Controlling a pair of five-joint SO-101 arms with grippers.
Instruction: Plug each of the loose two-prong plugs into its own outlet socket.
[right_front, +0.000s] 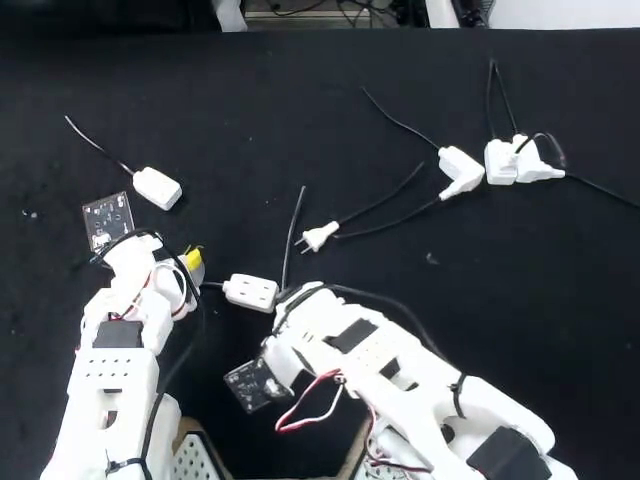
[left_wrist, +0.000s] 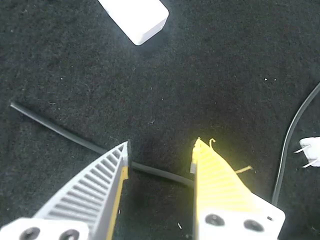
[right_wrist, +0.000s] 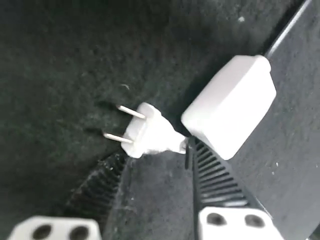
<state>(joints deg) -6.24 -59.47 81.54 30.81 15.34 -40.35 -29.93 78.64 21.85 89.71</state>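
Plugs, leads and socket blocks lie scattered over a black desk (right_front: 300, 110) as two white robot arms lean in from its near edge. The left hand (right_front: 190, 264) is half open, its grey and yellow fingers (left_wrist: 215, 185) just above the surface, with a thin black lead (left_wrist: 60, 131) running across the gap between them. A white block (left_wrist: 135, 17) lies on the desk ahead of it. The right hand (right_front: 288, 296) sits just beside an outlet socket (right_front: 250, 291), a small white block with a black cable (right_front: 294, 225) leading away from one end. Its wrist camera shows a white two-prong plug (right_wrist: 145, 134) right at the hand's tip, its prongs bare and its body close beside the socket block but not in it. Whether the right hand is pinching that plug cannot be told. From above, a loose plug (right_front: 320, 237) lies beyond the right arm, prongs exposed, near the outlet socket but apart from it; whether it is the plug seen from the wrist cannot be told. A white adapter (right_front: 157, 187) on a short lead rests beyond the left arm. A cluster of white plugs and blocks (right_front: 500, 162) lies touching one another well apart at the desk's far right.
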